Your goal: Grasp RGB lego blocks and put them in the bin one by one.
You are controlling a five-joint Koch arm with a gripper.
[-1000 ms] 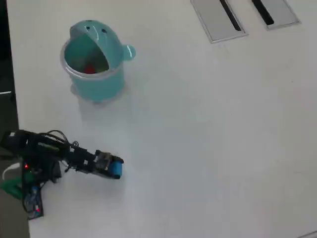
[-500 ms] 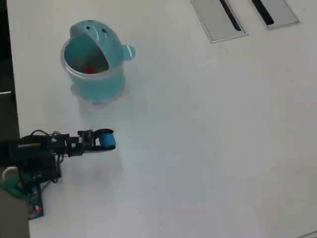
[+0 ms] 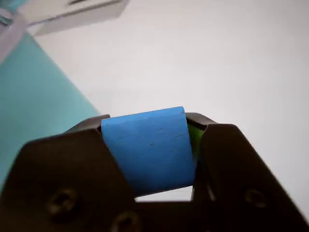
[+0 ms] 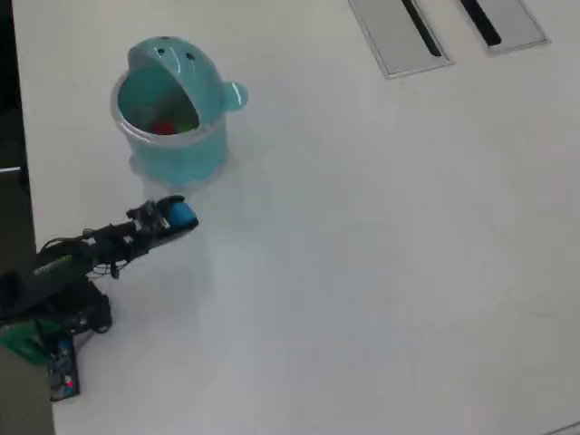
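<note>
Overhead view, items counted from left to right on my screen. One arm (image 4: 63, 272), lying low at the left edge and reaching up and to the right. One gripper (image 4: 172, 217), clamped on one blue block (image 4: 181, 215); I see the block at the arm's tip, just below the bin and apart from it. One bin (image 4: 172, 154), teal, upright, its opening facing the camera and its domed hood on the far side, with a small knob sticking out to the right. Inside it I count two blocks: one red block (image 4: 163, 127) and one yellow-green block (image 4: 185, 125), side by side against the inner wall. One white table (image 4: 381, 254) under everything. Two grey panels (image 4: 390, 36) with black slots at the top right, well apart from the rest.

Wrist view, same order. Teal bin wall (image 3: 34, 111) fills the left. Blue block (image 3: 149, 150), one, held between the two dark jaws, its broad face toward the lens; whether it has a long axis I cannot tell from here.
</note>
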